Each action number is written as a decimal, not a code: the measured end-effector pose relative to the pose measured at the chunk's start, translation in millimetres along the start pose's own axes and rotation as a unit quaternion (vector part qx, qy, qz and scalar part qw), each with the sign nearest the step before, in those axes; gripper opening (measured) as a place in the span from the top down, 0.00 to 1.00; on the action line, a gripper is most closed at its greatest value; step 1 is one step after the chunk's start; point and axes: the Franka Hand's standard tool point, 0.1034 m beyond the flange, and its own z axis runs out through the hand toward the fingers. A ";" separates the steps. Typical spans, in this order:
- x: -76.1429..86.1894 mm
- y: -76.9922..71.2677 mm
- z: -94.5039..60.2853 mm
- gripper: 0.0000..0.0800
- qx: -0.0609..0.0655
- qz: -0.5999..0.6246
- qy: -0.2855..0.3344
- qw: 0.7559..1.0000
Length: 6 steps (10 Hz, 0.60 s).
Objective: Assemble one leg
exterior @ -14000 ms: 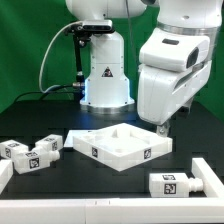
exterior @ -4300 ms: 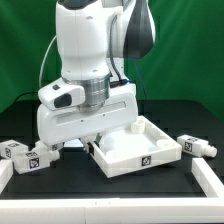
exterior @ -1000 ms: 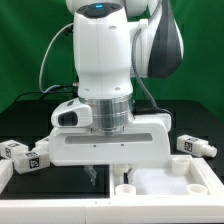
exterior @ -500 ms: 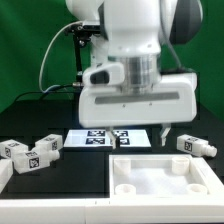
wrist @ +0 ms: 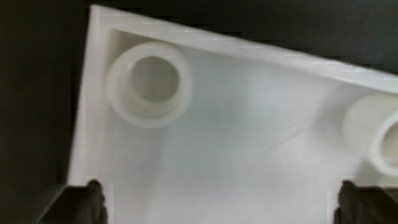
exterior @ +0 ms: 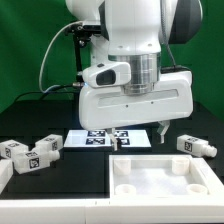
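Note:
The white square tabletop (exterior: 165, 180) with round corner sockets lies at the front on the exterior view's right. My gripper (exterior: 141, 137) hangs open and empty above its far edge, in front of the marker board (exterior: 100, 139). In the wrist view the gripper (wrist: 228, 205) has its fingertips (wrist: 80, 200) wide apart over the tabletop (wrist: 249, 130), with nothing between them. Three small white tagged legs (exterior: 44, 150) (exterior: 14, 152) lie at the exterior view's left. Another leg (exterior: 196, 145) lies at the right, behind the tabletop.
The black table is backed by a green curtain. The arm's base and cables stand at the back centre. A white piece (exterior: 4, 180) shows at the front left edge.
The arm has moved down and to the left, and the tabletop has been moved to the front right, so the marker board now shows. In the last half second it barely shifted. The tabletop and legs now lie still.

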 end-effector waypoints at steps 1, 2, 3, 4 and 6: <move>-15.2 -24.2 -7.3 0.19 0.000 -0.025 -0.002 1.000; -24.4 -43.4 -13.3 0.19 -0.005 -0.057 -0.001 0.998; -25.7 -47.9 -14.1 0.19 -0.008 -0.087 -0.001 0.996; -25.7 -43.5 -12.3 0.19 -0.008 -0.102 -0.002 0.995; -25.8 -44.0 -12.1 0.19 -0.007 -0.102 -0.002 0.995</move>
